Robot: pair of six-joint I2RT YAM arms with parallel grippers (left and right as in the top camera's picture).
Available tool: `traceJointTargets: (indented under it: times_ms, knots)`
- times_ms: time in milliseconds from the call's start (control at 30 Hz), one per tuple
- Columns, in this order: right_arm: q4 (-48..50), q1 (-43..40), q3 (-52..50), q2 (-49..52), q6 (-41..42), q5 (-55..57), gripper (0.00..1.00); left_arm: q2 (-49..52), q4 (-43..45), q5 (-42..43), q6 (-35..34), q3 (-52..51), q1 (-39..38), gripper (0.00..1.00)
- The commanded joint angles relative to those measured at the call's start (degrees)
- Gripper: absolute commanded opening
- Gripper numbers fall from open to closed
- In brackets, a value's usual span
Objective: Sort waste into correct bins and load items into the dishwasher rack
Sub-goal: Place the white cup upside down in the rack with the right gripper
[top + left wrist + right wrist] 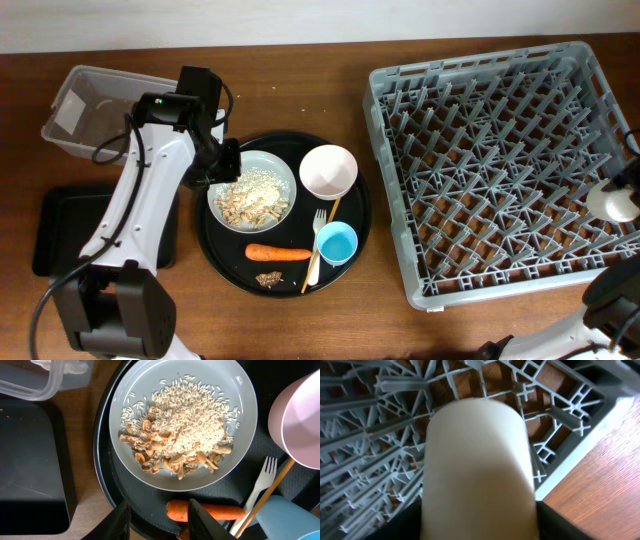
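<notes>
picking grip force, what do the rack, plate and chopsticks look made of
Rack: grey moulded plastic, matte, judging by its thin uniform ribs and pegs.
Plate: pale and smooth with a soft sheen; ceramic or melamine, can't tell which.
Chopsticks: likely wood or bamboo; thin, tan, dull surface.

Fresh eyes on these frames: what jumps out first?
The big grey dishwasher rack fills the right side of the table, and the right gripper is letting go of a white cup at its right edge. At centre, a round black tray carries a white plate heaped with rice scraps. The open left gripper hovers over the plate.
</notes>
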Motion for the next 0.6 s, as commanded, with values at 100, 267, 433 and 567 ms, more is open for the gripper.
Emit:
traceJointTargets:
  times_ms: [100, 267, 433, 567]
  knots:
    - [-0.4, -0.4, -0.1, 1.1, -0.3, -0.7, 0.99, -0.3, -0.1, -0.6, 0.5, 0.2, 0.2, 0.37]
    - [-5.5, 3.6, -0.1, -2.4, -10.1, -14.1, 0.99, -0.3, -1.8, 0.1, 0.5, 0.2, 0.2, 0.48]
    - [-11.9, 19.6, -0.1, -12.5, -13.1, -13.8, 0.99, -0.3, -3.4, 15.1, 6.2, 0.2, -4.5, 0.64]
    - [-12.5, 34.7, -7.2, -18.5, -13.6, -12.5, 0.99, -0.3, -4.3, 15.1, 6.2, -2.6, -14.8, 0.67]
